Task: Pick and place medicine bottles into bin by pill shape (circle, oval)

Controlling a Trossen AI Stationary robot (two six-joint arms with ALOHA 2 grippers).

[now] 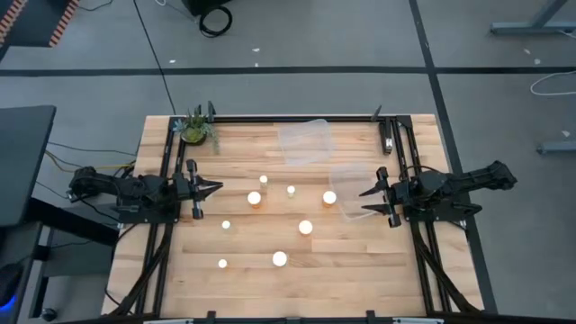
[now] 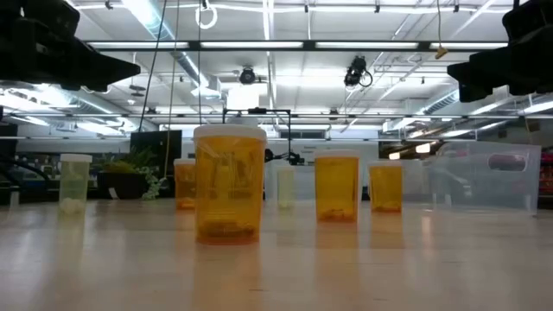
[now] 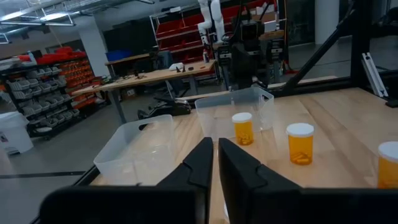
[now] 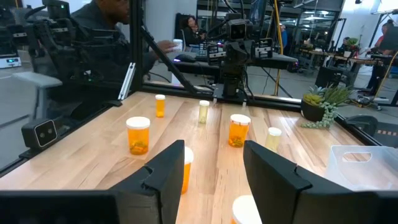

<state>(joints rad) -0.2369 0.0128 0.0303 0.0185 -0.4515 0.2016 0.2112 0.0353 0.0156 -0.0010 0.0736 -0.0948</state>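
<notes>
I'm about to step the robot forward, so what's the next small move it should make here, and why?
Probably the right gripper should ease toward the nearest medicine bottle. Its fingers are already open and pointed at that white cap, which stands at the edge of a clear bin. The left gripper is shut and holds nothing, and all the bottles are on the table, so nothing is sorted yet.

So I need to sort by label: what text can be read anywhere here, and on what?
None legible.
Nearest bottle: faint label marks, too blurred to read.
Other bottles: no readable label.
Bins: clear, unmarked.
Shelf bins in the room behind: too small to read.
</notes>
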